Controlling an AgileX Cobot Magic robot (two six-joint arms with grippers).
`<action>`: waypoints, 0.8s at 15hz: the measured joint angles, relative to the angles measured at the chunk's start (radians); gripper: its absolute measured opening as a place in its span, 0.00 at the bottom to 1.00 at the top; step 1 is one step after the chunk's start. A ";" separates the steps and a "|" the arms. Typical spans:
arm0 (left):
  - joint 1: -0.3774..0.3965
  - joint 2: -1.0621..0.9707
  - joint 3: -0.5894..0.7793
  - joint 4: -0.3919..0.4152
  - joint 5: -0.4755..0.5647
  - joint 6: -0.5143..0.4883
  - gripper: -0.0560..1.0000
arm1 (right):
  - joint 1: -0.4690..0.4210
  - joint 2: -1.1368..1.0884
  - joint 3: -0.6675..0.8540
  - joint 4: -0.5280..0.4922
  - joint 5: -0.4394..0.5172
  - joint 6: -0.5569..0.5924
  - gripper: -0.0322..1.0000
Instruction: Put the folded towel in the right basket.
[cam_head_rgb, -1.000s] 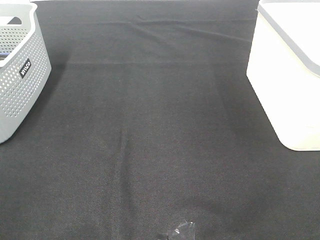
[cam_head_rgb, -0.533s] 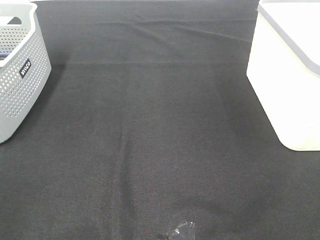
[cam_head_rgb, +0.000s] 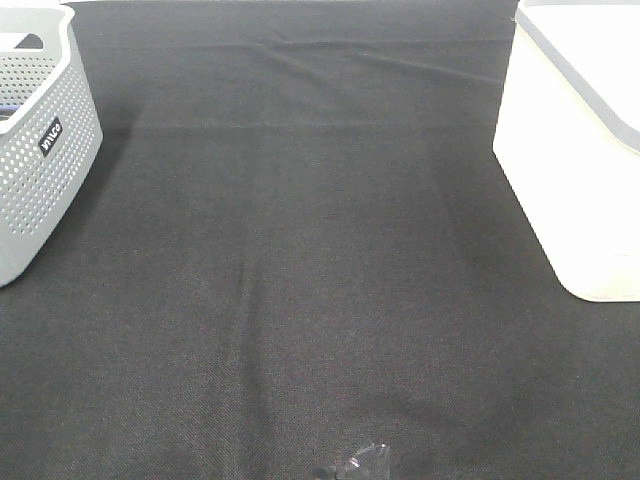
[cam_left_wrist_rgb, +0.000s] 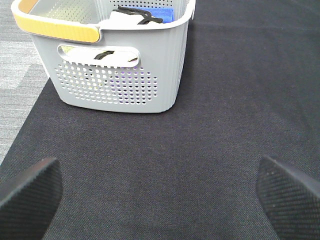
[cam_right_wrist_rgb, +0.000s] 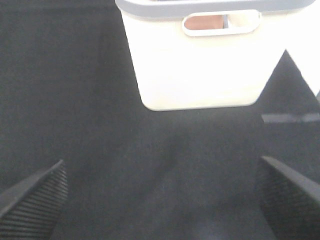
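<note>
The right basket (cam_head_rgb: 580, 150) is white with a grey rim and stands at the right edge of the black cloth. It also shows in the right wrist view (cam_right_wrist_rgb: 200, 60). Something reddish-brown (cam_right_wrist_rgb: 202, 22) shows through its handle slot; I cannot tell what it is. No folded towel lies on the cloth in any view. My left gripper (cam_left_wrist_rgb: 160, 200) is open and empty over the cloth, in front of the grey basket. My right gripper (cam_right_wrist_rgb: 160, 200) is open and empty, in front of the white basket. Neither gripper shows in the high view.
A grey perforated basket (cam_head_rgb: 40, 150) stands at the left edge; in the left wrist view (cam_left_wrist_rgb: 120, 75) it has a yellow handle and holds white, black and blue items. The black cloth (cam_head_rgb: 300, 250) has slight creases. A small shiny object (cam_head_rgb: 360, 464) sits at the near edge.
</note>
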 joint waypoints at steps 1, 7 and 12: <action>0.000 0.000 0.000 0.000 0.000 0.000 0.98 | 0.000 -0.003 0.000 0.000 0.000 0.000 0.98; 0.000 0.000 0.000 0.000 0.000 0.000 0.98 | 0.000 -0.003 0.012 0.005 -0.017 -0.010 0.97; 0.000 0.000 0.000 0.035 0.000 0.016 0.98 | 0.000 -0.003 0.015 0.031 -0.017 -0.017 0.97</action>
